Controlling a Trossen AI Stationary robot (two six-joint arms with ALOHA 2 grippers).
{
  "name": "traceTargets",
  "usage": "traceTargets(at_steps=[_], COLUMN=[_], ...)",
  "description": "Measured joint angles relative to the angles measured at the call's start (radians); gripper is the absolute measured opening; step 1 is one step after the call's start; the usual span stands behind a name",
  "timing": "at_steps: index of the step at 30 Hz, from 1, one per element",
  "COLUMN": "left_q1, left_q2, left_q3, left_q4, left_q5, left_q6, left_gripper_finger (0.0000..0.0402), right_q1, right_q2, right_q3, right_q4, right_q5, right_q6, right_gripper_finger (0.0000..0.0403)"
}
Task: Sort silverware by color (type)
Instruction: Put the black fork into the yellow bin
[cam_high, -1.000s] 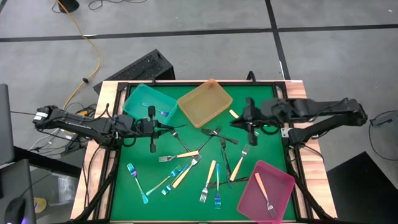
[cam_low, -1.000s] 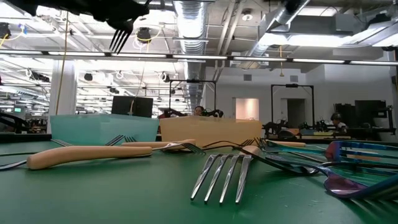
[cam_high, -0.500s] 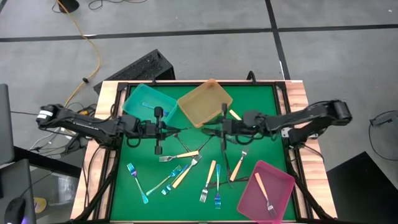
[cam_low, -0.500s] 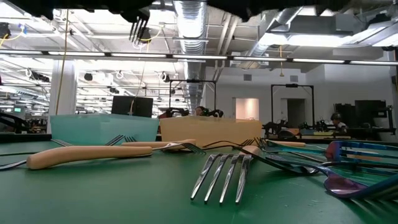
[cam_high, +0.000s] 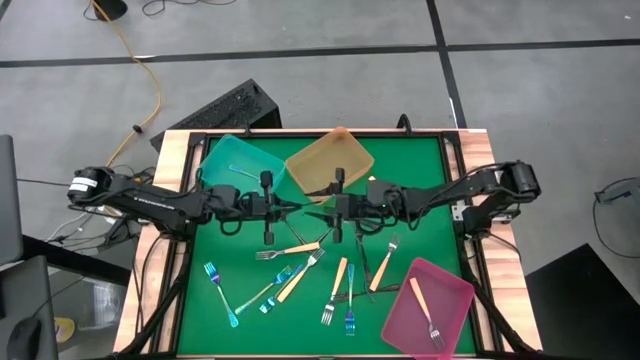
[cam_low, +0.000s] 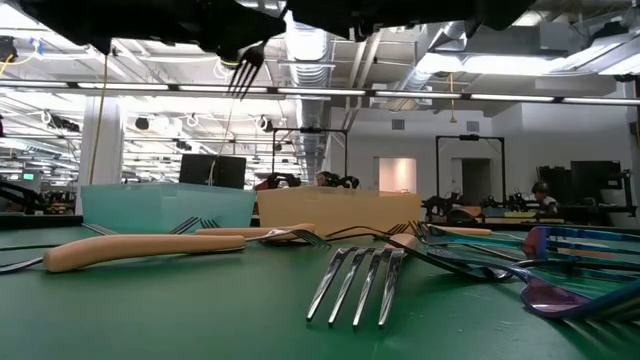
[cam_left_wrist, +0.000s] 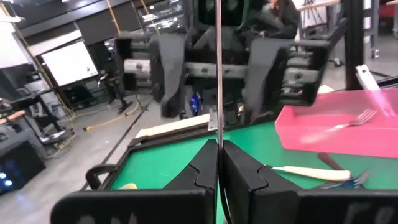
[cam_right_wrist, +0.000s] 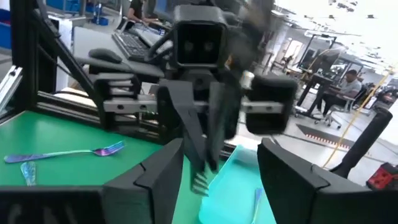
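A dark grey fork (cam_right_wrist: 200, 177) hangs tines down over the middle of the green table (cam_high: 420, 170), with my left gripper (cam_high: 288, 206) shut on it. The low view shows its tines (cam_low: 245, 70) high above the table. My right gripper (cam_high: 325, 208) faces the left one at close range. It is open, and its fingers (cam_right_wrist: 163, 177) stand on either side of the fork without touching it. More silverware (cam_high: 345, 275), blue, grey and cream-handled, lies flat on the table below and nearer the front edge. My left gripper pinches the fork's thin handle (cam_left_wrist: 219, 134) between its two fingers. They come level from the table's left side and lie across the handle. The fork is lifted clear and stands nearly upright, its tines (cam_right_wrist: 200, 180) below the fingers and the handle's end above them.
A teal tray (cam_high: 238, 165) and an amber tray (cam_high: 330, 163) stand at the far edge. A pink tray (cam_high: 440, 300) at the near right holds a cream-handled fork. Black frame rails (cam_high: 460, 230) run along the table's edges.
My right gripper has swept from the table's right side toward the left, coming down and turning level until it faces the left gripper. My left gripper has carried the fork a little toward the right. The fork stays lifted clear, tines down.
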Motion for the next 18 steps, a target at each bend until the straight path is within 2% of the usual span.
traceTargets(at_steps=[4, 11, 14, 18], left_q1=[0.01, 0.025, 0.033, 0.04], left_q2=[0.026, 0.046, 0.061, 0.074], left_q3=[0.0, 0.0, 0.0, 0.0], left_q4=[0.011, 0.047, 0.072, 0.075], left_q5=[0.04, 0.037, 0.056, 0.063], left_q6=[-0.004, -0.002, -0.002, -0.008], left_gripper_finger=[0.0, 0.0, 0.0, 0.0], right_q1=[0.001, 0.001, 0.001, 0.0], right_q2=[0.003, 0.003, 0.003, 0.003], right_q3=[0.007, 0.008, 0.008, 0.007], right_q4=[-0.007, 0.004, -0.006, -0.004], right_q5=[0.0, 0.0, 0.001, 0.001], right_q6=[-0.007, -0.006, -0.006, 0.0], right_gripper_finger=[0.0226, 0.0206, 0.0178, 0.0119])
